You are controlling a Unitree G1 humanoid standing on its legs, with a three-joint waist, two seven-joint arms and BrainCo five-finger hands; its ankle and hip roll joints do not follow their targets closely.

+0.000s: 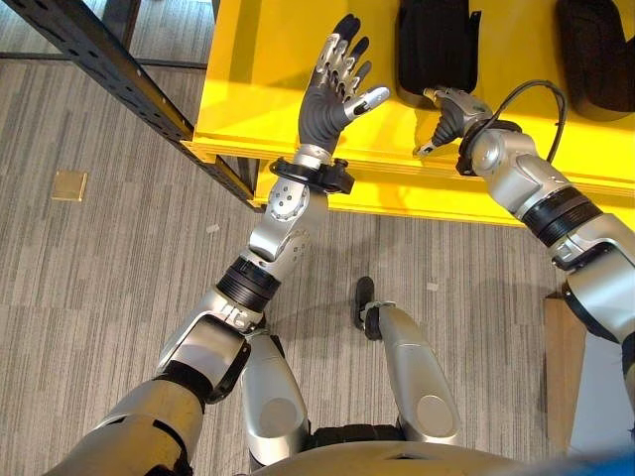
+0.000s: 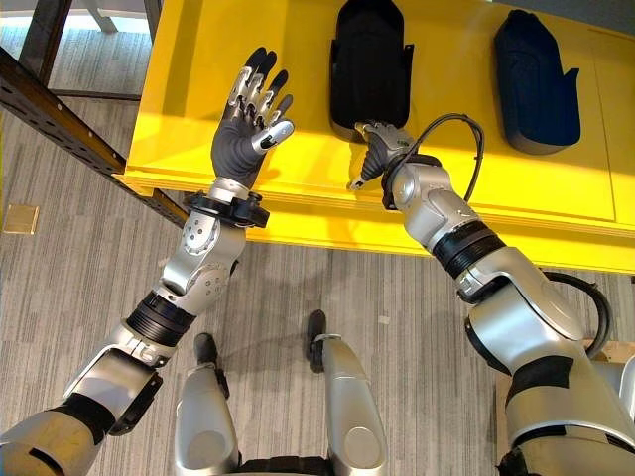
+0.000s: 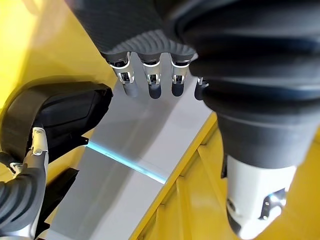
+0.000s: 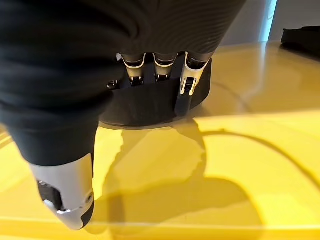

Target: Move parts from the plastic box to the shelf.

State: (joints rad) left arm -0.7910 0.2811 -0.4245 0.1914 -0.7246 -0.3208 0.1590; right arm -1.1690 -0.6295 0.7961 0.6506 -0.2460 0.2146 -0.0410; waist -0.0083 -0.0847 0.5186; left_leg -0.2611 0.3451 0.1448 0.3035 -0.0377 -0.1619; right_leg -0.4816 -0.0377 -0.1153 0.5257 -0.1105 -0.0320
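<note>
Two black moulded parts lie on the yellow shelf [image 1: 258,89]: one near the middle [image 2: 370,64] and one further right [image 2: 536,79]. My right hand [image 2: 382,144] is at the near edge of the middle part [image 4: 150,102]. Its fingers [image 4: 187,90] are fairly straight with their tips on that part, and the thumb [image 4: 67,190] stands apart over bare shelf. My left hand [image 1: 332,94] is held up over the shelf's left half, open with fingers spread and nothing in it. The left wrist view looks past its fingers [image 3: 152,82] to the middle part [image 3: 55,120].
A dark metal rack beam [image 1: 109,69] runs diagonally at the left, meeting the shelf's corner. Below the shelf's front edge lies grey carpet with a brass floor plate [image 1: 69,185]. A brown cardboard edge [image 1: 564,367] stands at the lower right.
</note>
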